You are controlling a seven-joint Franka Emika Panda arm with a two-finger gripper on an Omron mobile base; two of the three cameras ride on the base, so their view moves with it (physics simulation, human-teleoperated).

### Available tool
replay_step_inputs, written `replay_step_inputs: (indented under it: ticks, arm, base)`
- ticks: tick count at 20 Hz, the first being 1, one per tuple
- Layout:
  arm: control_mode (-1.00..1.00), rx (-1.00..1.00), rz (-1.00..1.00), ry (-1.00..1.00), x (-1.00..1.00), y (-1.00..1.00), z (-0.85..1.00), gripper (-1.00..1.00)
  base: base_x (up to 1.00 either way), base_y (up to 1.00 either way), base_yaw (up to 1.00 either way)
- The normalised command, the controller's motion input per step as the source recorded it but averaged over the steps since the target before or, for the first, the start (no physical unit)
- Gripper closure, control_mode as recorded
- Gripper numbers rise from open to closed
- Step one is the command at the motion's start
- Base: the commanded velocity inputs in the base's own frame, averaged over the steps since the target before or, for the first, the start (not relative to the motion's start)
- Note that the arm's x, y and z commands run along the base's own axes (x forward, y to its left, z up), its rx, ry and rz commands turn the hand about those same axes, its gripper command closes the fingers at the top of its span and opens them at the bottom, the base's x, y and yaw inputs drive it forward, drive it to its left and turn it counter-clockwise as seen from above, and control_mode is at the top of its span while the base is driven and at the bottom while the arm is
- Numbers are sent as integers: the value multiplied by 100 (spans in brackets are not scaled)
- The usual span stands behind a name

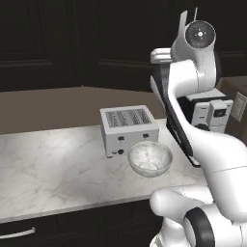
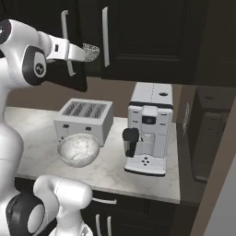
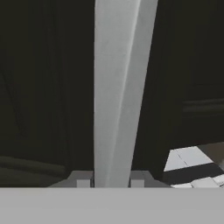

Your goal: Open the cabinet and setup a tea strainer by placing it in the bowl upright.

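We see our gripper (image 3: pixel 112 183) closed narrowly on the silver bar handle (image 3: pixel 117 87) of the cabinet (image 2: pixel 138 37), one fingertip at each side. Below the cabinet, the bowl (image 2: pixel 79 150) sits before the toaster (image 2: pixel 85 117). A tea strainer (image 2: pixel 91 52) shows beside our wrist.

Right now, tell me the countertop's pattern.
White marble with grey veins; the counter shows best in the left base view.

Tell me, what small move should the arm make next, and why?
Probably a gentle pull straight back on the bar handle, to swing the cabinet door outward. In the hand view the fingers sit closed on either side of the bar, so the grasp looks done, and the bowl waits on the counter.
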Motion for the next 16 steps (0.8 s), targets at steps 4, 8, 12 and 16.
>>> replay_step_inputs:
  ticks: [4,8,12,16]
  arm:
    - [-100,0,-7,0,-88,35,0,100]
    - [-100,0,-5,0,-97,45,0,100]
    - [-100,0,-5,0,-94,49,0,100]
    - [-100,0,-6,0,-76,52,0,100]
  base:
    - [0,0,0]
    - [0,0,0]
    - [0,0,0]
    - [0,0,0]
